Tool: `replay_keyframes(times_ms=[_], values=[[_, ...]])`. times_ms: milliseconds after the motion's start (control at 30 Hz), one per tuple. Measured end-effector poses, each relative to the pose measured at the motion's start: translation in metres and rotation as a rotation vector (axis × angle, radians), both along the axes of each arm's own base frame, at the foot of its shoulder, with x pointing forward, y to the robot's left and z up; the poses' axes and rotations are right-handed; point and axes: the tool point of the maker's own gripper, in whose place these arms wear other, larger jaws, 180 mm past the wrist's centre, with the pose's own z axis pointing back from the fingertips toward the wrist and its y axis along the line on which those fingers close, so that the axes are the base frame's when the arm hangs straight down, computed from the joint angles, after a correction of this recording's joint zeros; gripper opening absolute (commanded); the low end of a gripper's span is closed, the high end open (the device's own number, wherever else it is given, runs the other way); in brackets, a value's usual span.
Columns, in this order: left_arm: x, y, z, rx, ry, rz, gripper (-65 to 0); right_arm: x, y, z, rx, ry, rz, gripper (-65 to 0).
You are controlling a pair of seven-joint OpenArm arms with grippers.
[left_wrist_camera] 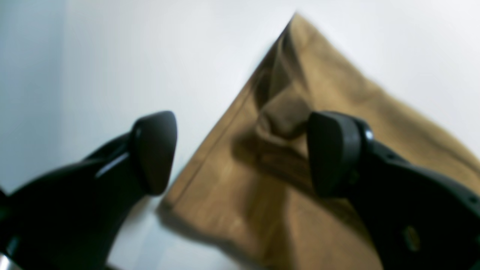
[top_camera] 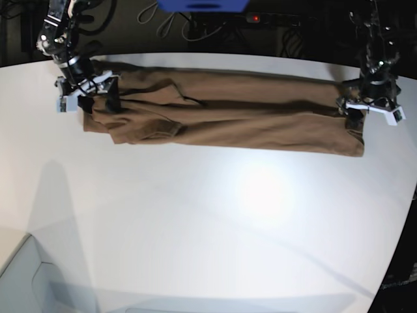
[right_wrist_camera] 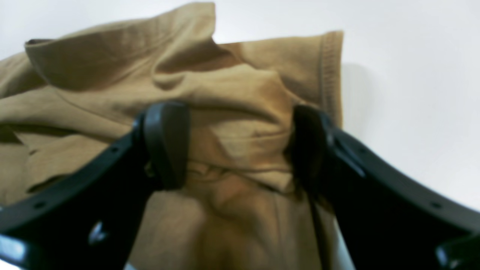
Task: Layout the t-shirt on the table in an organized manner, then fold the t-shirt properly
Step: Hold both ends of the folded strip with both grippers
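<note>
The tan-brown t-shirt (top_camera: 221, 107) lies in a long, narrow band across the far part of the white table (top_camera: 215, 222). My left gripper (left_wrist_camera: 243, 153) hovers open over a hemmed corner of the t-shirt (left_wrist_camera: 270, 180); a small raised fold sits beside one fingertip (left_wrist_camera: 332, 153), and nothing is gripped. In the base view the left gripper (top_camera: 365, 112) is at the band's right end. My right gripper (right_wrist_camera: 237, 145) stands open astride bunched cloth near a sleeve hem (right_wrist_camera: 330, 71). In the base view the right gripper (top_camera: 88, 98) is at the band's left end.
Behind the table's far edge are a blue object (top_camera: 202, 4), dark cables and a device with a red light (top_camera: 255, 17). The table's edge curves away at the right (top_camera: 407, 215). A white corner piece (top_camera: 26, 274) sits at the lower left.
</note>
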Motion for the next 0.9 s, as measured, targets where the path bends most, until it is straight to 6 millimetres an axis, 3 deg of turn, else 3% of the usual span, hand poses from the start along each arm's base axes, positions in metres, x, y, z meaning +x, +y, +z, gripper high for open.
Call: replay_keyframes(times_ms=[267, 533, 600, 700, 900], values=[[-0.002, 0.004, -0.014, -0.010, 0.033, 0.019, -12.7, 0.000, 0.000, 0.000, 0.000, 0.000, 0.000, -21.7], [0.009, 0.009, -0.016, -0.007, 0.019, 0.035, -13.6, 0.002, 0.000, 0.000, 0.000, -0.001, 0.001, -21.7], [0.012, 0.001, -0.018, 0.004, 0.026, -0.001, -19.3, 0.002, 0.000, 0.001, -0.003, -0.002, 0.002, -21.7], [0.017, -0.012, -0.020, 0.001, 0.023, -0.038, -33.4, 0.002, 0.000, 0.001, -0.005, -0.001, 0.003, -21.7], [0.021, -0.018, -0.020, -0.020, 0.012, -0.046, -59.4, 0.002, 0.000, 0.001, -0.005, -0.001, 0.004, -21.7]])
